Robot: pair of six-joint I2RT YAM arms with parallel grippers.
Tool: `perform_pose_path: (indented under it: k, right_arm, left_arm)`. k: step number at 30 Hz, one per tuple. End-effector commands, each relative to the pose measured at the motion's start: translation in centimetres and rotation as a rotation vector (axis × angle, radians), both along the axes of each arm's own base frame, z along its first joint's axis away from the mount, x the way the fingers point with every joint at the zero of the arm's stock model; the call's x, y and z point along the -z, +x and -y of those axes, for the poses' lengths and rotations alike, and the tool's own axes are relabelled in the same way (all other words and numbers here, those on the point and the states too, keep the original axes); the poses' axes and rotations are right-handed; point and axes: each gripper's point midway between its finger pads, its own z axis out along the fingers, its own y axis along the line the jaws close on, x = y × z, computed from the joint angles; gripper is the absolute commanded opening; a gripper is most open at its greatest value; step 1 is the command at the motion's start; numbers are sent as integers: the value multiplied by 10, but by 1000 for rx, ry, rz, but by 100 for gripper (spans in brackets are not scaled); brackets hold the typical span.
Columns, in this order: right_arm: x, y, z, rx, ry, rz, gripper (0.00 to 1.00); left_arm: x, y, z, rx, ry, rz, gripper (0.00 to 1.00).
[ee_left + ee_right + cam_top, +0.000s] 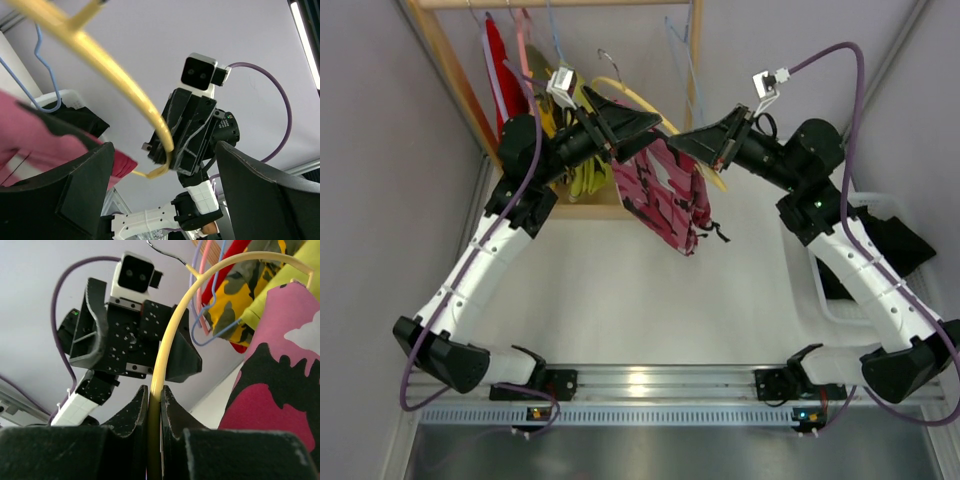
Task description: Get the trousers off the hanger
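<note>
The pink, white and black camouflage trousers [665,195] hang from a yellow hanger [642,102] held in the air between my two grippers. My right gripper [708,142] is shut on the hanger's yellow rod [167,345], with the trousers [280,380] just to its left. My left gripper [638,124] is open at the hanger's other side; its jaws stand wide apart [164,150], with pink cloth [40,135] against the left finger and the hanger [115,75] curving above. The black trousers [900,245] lie in a white bin at the right.
A wooden rack [450,70] stands at the back with a red garment [495,60], yellow-green garments [585,175] and empty blue and pink wire hangers [680,50]. The white bin [830,300] sits by the right arm.
</note>
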Motion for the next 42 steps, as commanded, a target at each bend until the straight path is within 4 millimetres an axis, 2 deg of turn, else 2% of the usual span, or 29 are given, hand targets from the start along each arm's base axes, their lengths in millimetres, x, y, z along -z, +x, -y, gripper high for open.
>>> perform_pose_path:
  k: [1,5,6,8,12,15,22,25,26,27,30,31,33,34,36,37,39,42]
  right_arm:
    - [-83,-42,20,29,166,320,0]
    - [-74,-42,11,11,161,297,0]
    - [-72,-42,9,10,161,291,0]
    - [-69,-40,7,15,159,280,0]
    - [-56,-30,2,55,148,216,0]
    - [-45,-26,-5,60,132,182,0]
    - [-20,-15,-17,76,106,115,0]
    - [-16,-15,-21,63,97,130,0]
    - [-15,-17,-23,59,91,137,1]
    - [-15,-18,-22,53,86,150,6]
    - [-15,-27,-20,45,49,224,34]
    - [-18,-30,-15,57,35,267,51]
    - [-13,-32,-5,99,-10,307,69]
    - [-13,-32,1,120,-29,326,88]
    - [-15,-37,16,174,-75,408,94]
    - [-7,-34,22,202,-116,407,98]
    - [-4,-35,40,283,-181,447,99]
    - [7,-33,57,365,-268,481,100]
  left_arm:
    - [-30,-5,0,-3,-63,77,88]
    - [-22,1,4,-6,-60,46,76]
    - [-20,3,4,-10,-59,40,70]
    - [-19,7,4,-19,-62,29,66]
    - [-4,27,4,-71,-39,-46,63]
    - [2,38,3,-92,-38,-75,57]
    - [-2,42,4,-93,-47,-71,36]
    - [-1,40,5,-87,-47,-63,21]
    - [-2,39,4,-89,-48,-58,7]
    - [1,39,4,-86,-45,-64,0]
    - [3,35,3,-72,-43,-70,0]
    - [2,34,2,-71,-44,-69,0]
    - [1,28,1,-60,-42,-61,0]
    - [-1,26,0,-56,-42,-55,0]
    - [-6,20,-2,-45,-46,-36,0]
    - [-8,15,-1,-28,-48,-25,0]
    - [-14,8,-2,-10,-53,-3,0]
    - [-19,-2,-2,20,-54,17,0]
